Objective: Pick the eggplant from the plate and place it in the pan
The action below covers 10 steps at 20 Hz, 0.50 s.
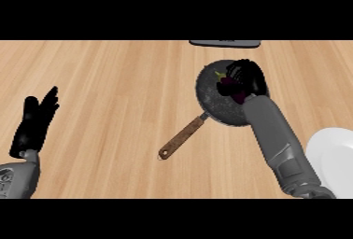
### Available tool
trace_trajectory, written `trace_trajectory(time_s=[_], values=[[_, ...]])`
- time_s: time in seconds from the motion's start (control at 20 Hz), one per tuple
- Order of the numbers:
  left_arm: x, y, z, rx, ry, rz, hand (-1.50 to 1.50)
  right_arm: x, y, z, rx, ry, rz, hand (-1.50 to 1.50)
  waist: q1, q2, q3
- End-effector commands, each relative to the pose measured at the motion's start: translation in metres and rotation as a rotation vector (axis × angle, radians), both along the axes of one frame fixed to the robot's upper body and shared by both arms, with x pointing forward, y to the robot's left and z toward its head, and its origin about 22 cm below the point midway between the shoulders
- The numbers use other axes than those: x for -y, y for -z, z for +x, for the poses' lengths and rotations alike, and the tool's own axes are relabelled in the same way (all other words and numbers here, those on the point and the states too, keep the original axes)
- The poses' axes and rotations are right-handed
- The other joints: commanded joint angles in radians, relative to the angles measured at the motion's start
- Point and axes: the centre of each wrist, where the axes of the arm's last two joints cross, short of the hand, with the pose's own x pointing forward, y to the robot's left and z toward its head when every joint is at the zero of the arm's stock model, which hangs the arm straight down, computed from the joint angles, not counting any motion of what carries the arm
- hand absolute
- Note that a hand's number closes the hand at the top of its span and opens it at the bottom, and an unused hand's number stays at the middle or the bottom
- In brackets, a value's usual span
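A pale wooden tabletop point(110, 84) fills the frame, its grain running up and down. In the upper right of the frame sits a dark, speckled pan point(214, 95), round and shallow, with a brown wooden handle point(181, 137) that slants down and to the left toward the middle of the frame and ends in a small loop.

The right robot hand point(247, 77) is over the far right part of the pan, its grey forearm rising from the lower right corner of the frame and crossing the pan's near rim. Its black fingers are curled round the eggplant point(230, 87), a dark purple body with a bit of green stem showing at its upper left. The eggplant lies within the pan's outline, near its middle, and the hand covers much of it. Whether the eggplant touches the pan's floor or is held just above it cannot be told from this view.

At the right edge of the frame, below the pan and beside the right forearm, part of a white plate point(334, 156) shows; the visible part carries nothing.

The left robot hand point(34, 121) is at the left edge of the frame, well apart from the pan, resting with its fingers straight and pointing up, spread slightly, holding nothing. Its grey forearm shows in the lower left corner.

At the top edge, right of centre, lies a flat dark object point(225, 43), only partly in view; what it is cannot be told.
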Motion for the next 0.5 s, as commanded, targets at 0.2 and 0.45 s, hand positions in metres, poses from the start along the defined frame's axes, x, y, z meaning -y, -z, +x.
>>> trace_trajectory(time_s=[0.2,0.45], values=[[0.004,-0.005,0.005,0.005,0.025,0.007,0.0,-0.016,0.013,0.0,-0.022,-0.011,0.136,-1.5,0.023,0.014,0.002],[0.007,0.009,0.001,0.017,0.028,0.0,0.0,-0.015,0.014,0.0,0.084,0.004,0.189,-1.5,0.021,0.016,0.001]])
